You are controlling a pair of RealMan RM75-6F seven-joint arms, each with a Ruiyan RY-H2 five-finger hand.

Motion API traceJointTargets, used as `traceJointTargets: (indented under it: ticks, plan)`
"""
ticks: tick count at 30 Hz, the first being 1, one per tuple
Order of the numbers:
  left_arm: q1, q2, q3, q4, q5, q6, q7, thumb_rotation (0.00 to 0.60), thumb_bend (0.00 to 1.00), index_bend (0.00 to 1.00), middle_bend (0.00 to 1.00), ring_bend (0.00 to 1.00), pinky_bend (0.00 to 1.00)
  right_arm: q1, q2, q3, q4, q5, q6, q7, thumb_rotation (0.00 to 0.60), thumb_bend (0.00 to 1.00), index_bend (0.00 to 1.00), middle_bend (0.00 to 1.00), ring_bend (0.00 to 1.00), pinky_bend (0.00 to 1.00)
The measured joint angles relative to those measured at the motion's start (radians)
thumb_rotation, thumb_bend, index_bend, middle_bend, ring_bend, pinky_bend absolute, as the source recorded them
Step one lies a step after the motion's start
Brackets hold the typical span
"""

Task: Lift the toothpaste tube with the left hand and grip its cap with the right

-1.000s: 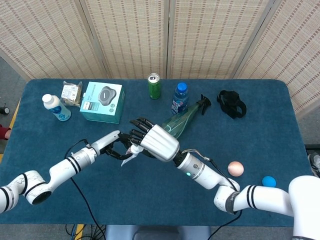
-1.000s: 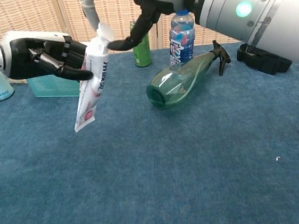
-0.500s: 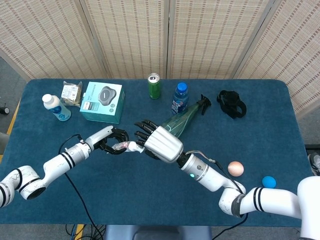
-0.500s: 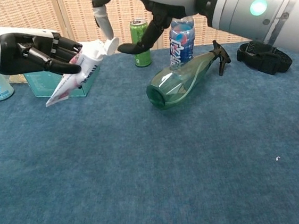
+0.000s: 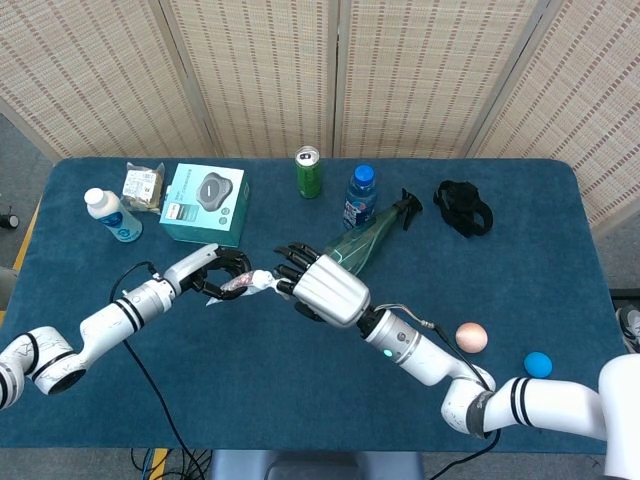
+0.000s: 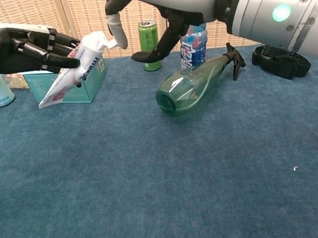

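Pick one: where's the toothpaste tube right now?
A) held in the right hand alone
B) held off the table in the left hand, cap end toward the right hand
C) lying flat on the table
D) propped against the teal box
B: the left hand grips the toothpaste tube clear of the table, tilted, with its cap end pointing at the right hand, whose fingers sit at the cap.

blue-clothed table [image 5: 300, 420], woven folding screen [image 5: 340, 75]
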Motion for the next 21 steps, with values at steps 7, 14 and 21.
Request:
traceJointTargets:
  ticks: [7,14,21]
  plan:
    - [0.009,-0.003,0.011,0.008,-0.013,0.001,0.146,0.600,0.45,0.58,0.61,0.38,0.34,-0.029,0.055,0.003,-0.033,-0.039,0.064,0.012,0.600,0.24,0.62,0.40,0.14,0.20]
    - [0.045,-0.030,0.011,0.006,-0.085,0.027,0.481,0.600,0.45,0.57,0.60,0.38,0.34,-0.084,0.168,0.008,-0.104,-0.061,0.124,-0.004,0.600,0.23,0.62,0.40,0.15,0.20]
    - [0.081,-0.092,0.009,0.009,-0.217,0.055,0.900,0.600,0.45,0.55,0.60,0.38,0.34,-0.146,0.248,0.002,-0.153,-0.055,0.161,-0.014,0.600,0.23,0.62,0.39,0.15,0.20]
